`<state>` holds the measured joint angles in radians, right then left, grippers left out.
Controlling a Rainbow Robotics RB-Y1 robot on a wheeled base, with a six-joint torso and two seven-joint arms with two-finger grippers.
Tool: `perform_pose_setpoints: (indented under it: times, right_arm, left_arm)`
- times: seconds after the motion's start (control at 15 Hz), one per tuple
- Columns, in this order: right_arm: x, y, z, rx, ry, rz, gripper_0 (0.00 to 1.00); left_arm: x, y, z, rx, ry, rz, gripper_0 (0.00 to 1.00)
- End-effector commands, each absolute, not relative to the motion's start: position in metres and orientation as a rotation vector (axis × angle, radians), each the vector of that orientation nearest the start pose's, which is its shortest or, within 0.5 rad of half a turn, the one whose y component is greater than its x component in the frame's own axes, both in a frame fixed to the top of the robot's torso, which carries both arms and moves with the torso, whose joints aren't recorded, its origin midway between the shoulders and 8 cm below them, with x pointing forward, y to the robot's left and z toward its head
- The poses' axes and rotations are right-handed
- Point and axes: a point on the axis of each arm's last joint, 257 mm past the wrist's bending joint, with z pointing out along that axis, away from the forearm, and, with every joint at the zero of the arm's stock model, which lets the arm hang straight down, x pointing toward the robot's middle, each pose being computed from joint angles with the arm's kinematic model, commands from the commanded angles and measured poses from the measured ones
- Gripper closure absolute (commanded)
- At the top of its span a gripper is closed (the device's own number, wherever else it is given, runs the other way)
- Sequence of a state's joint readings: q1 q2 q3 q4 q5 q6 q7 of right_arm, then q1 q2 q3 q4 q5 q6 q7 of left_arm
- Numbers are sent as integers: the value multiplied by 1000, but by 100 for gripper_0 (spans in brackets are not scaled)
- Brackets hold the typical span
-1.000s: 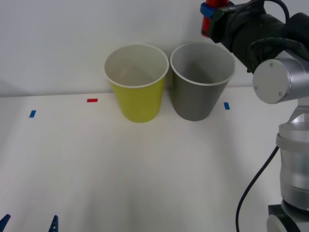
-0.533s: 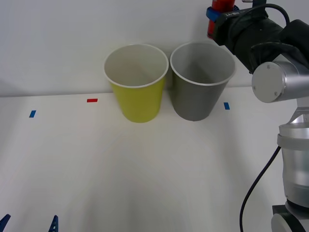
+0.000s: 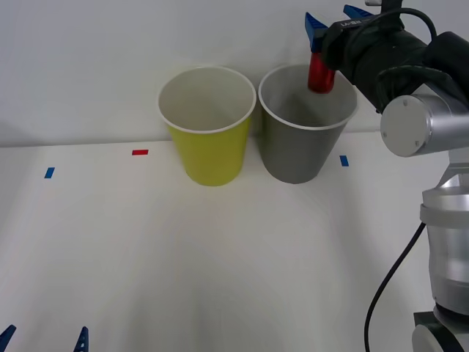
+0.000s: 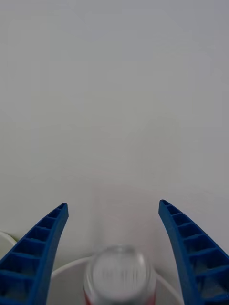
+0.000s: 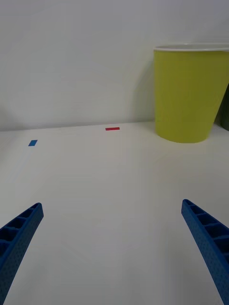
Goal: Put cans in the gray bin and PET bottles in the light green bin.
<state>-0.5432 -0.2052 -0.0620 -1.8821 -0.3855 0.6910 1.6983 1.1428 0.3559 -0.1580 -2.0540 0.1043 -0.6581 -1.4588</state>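
We had the wide white counter [image 3: 220,249] before us, with the two tall tapered plastic bins standing side by side at its far edge, nearly touching: the yellow-green bin with a white rim [image 3: 209,150] on our left and the dark gray bin with a white rim [image 3: 297,150] on our right. Our right arm reached over from the right, and the right gripper [image 3: 335,16] hung above the far side of the gray bin's mouth, its blue ribbed fingers [image 4: 40,243] spread well apart and gripping nothing. The small red metallic drink can with silver ends [image 3: 320,73] was upright just below those fingers, free of them, its lower part already inside the gray bin's rim; in the right wrist view its silver top [image 4: 119,274] sat between the open fingers, blurred. We judged it to be dropping into the correct bin. Such a can looked light, thin-walled and smooth, so we judged it slippery and easy to dent, best taken across the middle of its body with a modest squeeze. Our left gripper [image 5: 114,252] waited low over the near left of the counter, its fingers also wide apart and holding nothing
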Motion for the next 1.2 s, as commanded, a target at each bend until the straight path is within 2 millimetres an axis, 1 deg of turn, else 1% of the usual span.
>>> perform_pose_setpoints:
  times: [0.07, 0.6, 0.73, 0.8, 0.93, 1.07, 1.2]
  right_arm:
    - [603, -141, 62, -259, 1419, 209, 0]
    - [603, -144, 61, -261, 1422, 206, 0]
    - [600, -144, 64, -263, 1425, 210, 0]
    - [593, -145, 63, -274, 1459, 208, 0]
    - [564, -146, 62, -304, 1537, 207, 0]
    - [538, -145, 56, -258, 1540, 270, 0]
    - [509, -144, 51, -271, 1541, 281, 0]
  left_arm:
    - [201, 289, -239, 15, 1582, 6, 0]
    - [201, 289, -239, 15, 1582, 6, 0]
    - [201, 289, -239, 15, 1582, 6, 0]
    - [201, 289, -239, 15, 1582, 6, 0]
    - [201, 289, -239, 15, 1582, 6, 0]
    - [201, 289, -239, 15, 1582, 6, 0]
    - [201, 289, -239, 15, 1582, 6, 0]
